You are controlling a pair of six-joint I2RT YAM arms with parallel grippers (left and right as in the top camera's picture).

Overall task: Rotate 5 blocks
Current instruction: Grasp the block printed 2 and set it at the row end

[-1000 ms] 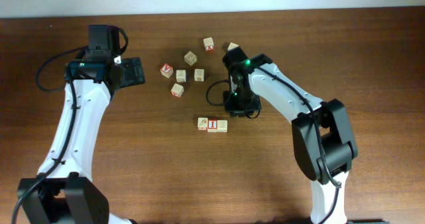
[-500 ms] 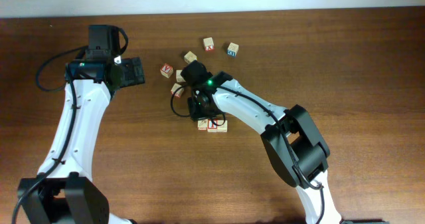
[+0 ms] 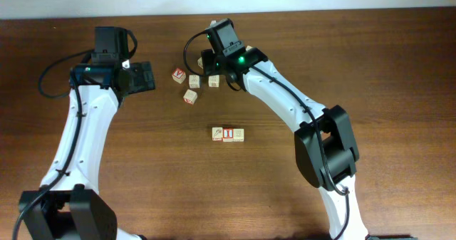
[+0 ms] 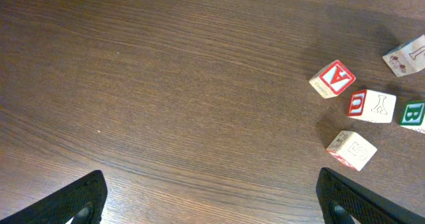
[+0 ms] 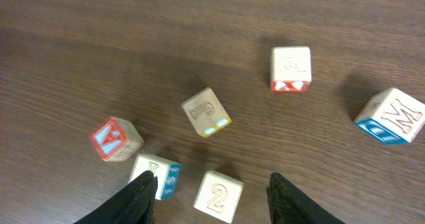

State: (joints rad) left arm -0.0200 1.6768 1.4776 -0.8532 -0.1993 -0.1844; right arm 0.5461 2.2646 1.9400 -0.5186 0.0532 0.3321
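Observation:
Several small wooden blocks lie at the far middle of the table: a red-faced one (image 3: 178, 75), pale ones (image 3: 194, 81) (image 3: 214, 80) and one nearer (image 3: 190, 96). Three more stand in a row (image 3: 229, 133) at the centre. My right gripper (image 3: 211, 63) hovers over the far cluster, open. In the right wrist view my right gripper (image 5: 216, 207) straddles a block marked 2 (image 5: 218, 196) without touching it, and its left fingertip (image 5: 136, 197) overlaps a blue-sided block (image 5: 159, 173). My left gripper (image 3: 142, 76) (image 4: 219, 207) is wide open over bare wood, left of the blocks.
The right wrist view also shows a P block with a yellow side (image 5: 207, 111), a red-framed block (image 5: 116, 139), a red-sided block (image 5: 291, 68) and a blue-sided M block (image 5: 395, 115). The left wrist view shows a red A block (image 4: 332, 78) and a green B block (image 4: 413, 112).
My right arm swung from beside the centre row back to the far cluster, and its jaws have opened. The row of three stays in place. The left arm has not moved.

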